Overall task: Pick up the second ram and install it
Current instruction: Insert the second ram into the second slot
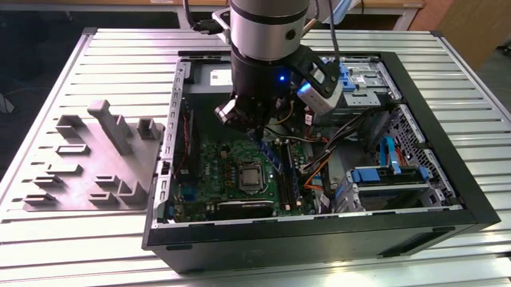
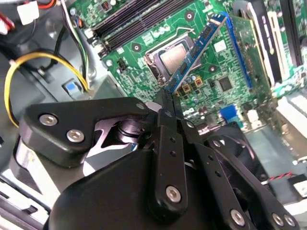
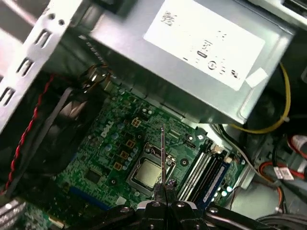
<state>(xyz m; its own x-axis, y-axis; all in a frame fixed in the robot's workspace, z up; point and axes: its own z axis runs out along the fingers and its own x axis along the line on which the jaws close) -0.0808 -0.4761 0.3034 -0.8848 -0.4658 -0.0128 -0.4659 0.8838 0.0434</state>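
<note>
Second wrist view: the black metal gripper [image 2: 169, 98] is clamped on one end of the second ram [image 2: 197, 48], a long thin blue-green circuit-board strip; it hangs tilted above the green motherboard [image 2: 144, 43], near the silver processor socket [image 2: 169, 60]; it is not seated in the long black slot rails [image 2: 127, 19].

Tight case [image 1: 319, 242], cables [image 1: 318, 166] beside slots [image 3: 205, 168]

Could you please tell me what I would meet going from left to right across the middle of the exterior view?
Grey fixture blocks → computer case's left wall → second ram → orange cables → blue drive bracket.
</note>
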